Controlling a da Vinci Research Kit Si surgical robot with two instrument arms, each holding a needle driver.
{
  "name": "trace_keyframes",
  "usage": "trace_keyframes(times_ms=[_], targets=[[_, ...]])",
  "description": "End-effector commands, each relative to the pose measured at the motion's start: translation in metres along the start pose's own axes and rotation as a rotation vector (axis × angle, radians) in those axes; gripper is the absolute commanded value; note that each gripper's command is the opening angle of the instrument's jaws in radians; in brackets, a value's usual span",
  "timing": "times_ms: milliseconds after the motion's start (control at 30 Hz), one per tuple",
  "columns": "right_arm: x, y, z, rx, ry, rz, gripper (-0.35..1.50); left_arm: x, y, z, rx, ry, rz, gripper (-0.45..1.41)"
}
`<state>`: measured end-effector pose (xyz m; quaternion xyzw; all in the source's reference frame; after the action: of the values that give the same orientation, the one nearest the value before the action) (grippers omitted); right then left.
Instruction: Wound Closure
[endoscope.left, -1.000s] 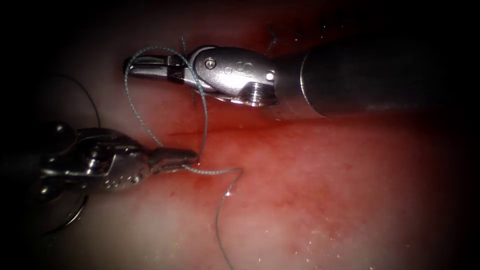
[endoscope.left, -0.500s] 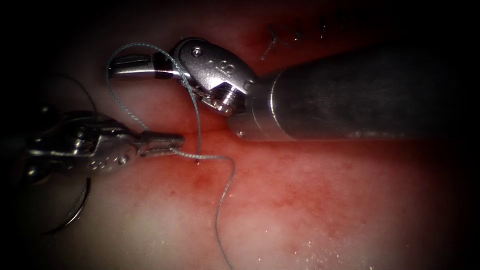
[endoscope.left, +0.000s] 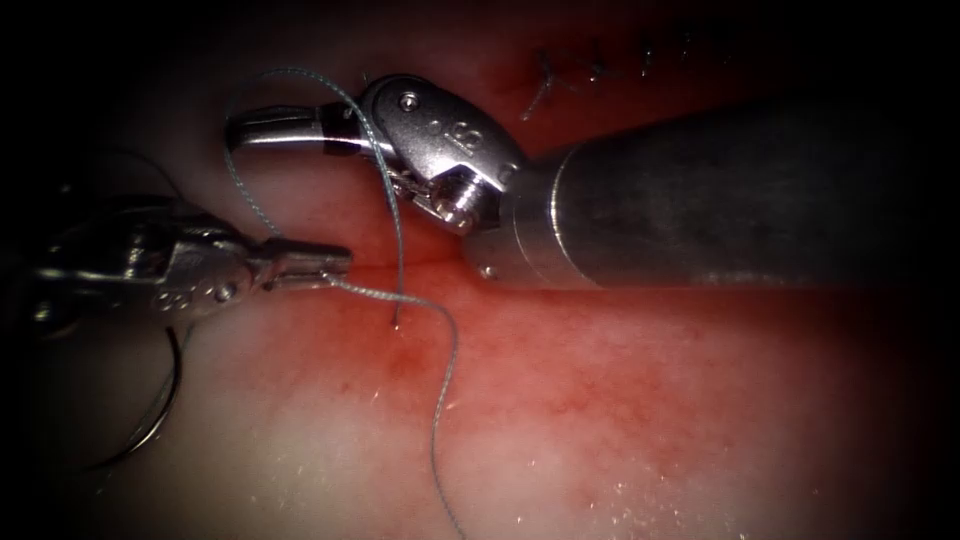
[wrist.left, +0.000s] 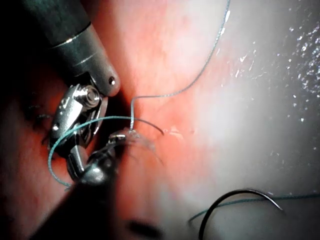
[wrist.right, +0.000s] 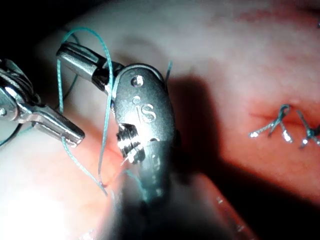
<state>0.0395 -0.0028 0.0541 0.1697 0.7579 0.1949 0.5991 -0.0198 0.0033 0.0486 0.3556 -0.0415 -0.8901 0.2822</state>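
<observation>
One thread (endoscope.left: 395, 250) loop over right tool (endoscope.left: 275, 130)

Stamped marking like "iS" on the right arm's pincer (wrist.right: 85, 60) wrist housing; otherwise nothing legible.

old stitches: a short row of finished knots (endoscope.left: 545, 85) with stubby cut ends sticking out, sitting off at the far end, well apart from everything else; the right wrist view gets them up close (wrist.right: 280, 122)
red fluid: a smeary wash (endoscope.left: 600, 370) across the middle of the tissue (endoscope.left: 300, 470), fading to pale toward the near side (wrist.left: 165, 45)
wet specks: tiny bright glints (endoscope.left: 620, 495) scattered over the pale part (wrist.left: 300, 50)
</observation>
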Motion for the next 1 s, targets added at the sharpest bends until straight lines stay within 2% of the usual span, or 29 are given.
trace_keyframes(times_ms=[33,133,433,600,733,1000], targets=[[-0.0006,0.0,0.0008,0.001,0.008,0.002,-0.35,0.0,-0.0003,0.001,0.002,0.004,-0.003,-0.45],[-0.0003,0.0001,0.0009,-0.004,0.033,0.004,-0.35,-0.0001,-0.0007,0.0017,0.006,0.015,-0.005,-0.45],[0.0006,0.0,0.0014,-0.006,0.039,0.008,-0.35,-0.0004,-0.0015,0.0033,0.008,0.026,-0.008,-0.45],[0.0008,0.0,0.0012,-0.014,0.038,-0.001,-0.35,-0.0005,-0.0014,0.0028,0.006,0.034,-0.01,-0.45],[0.001,-0.0005,0.0001,-0.014,0.034,0.004,-0.35,-0.0015,-0.0012,0.0011,0.0,0.06,-0.025,-0.45],[0.0012,-0.0008,-0.0008,-0.018,0.03,0.007,-0.35,-0.0023,-0.0006,-0.0004,0.013,0.045,-0.035,-0.45]])
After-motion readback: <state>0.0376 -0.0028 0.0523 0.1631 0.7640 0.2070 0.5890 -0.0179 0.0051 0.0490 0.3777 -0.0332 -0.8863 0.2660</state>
